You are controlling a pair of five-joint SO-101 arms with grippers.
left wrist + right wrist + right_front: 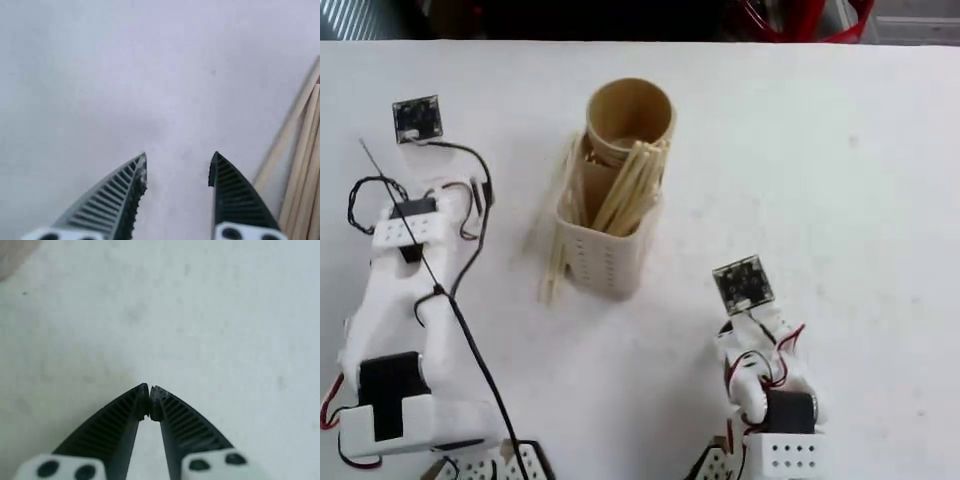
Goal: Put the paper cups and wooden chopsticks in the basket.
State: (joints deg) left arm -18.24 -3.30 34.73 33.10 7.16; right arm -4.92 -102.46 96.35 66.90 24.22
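Evidently the left gripper (177, 170) is hovering spread and empty beside the basket (605, 262), probably for the chopsticks (556, 250) leaning outside it, while the paper cup (630, 118) is sitting inside and the right gripper (150, 402) is idling clenched on nothing.

The paper cup (630, 118) stands in the basket (610, 262), and I see its rim, its inside and its upper side. Its lower part is hidden by the basket's wall and by the wooden chopsticks (628, 185) leaning across it. I cannot tell whether more cups are nested beneath. The chopsticks overlap too closely to count. Some lean along the basket's outer wall, their lower ends blurring into the bench (840, 200). In the left wrist view, chopsticks (300, 165) run past the picture's edge. On the basket's near side, the left arm (400, 300) and right arm (770, 400) are cropped.
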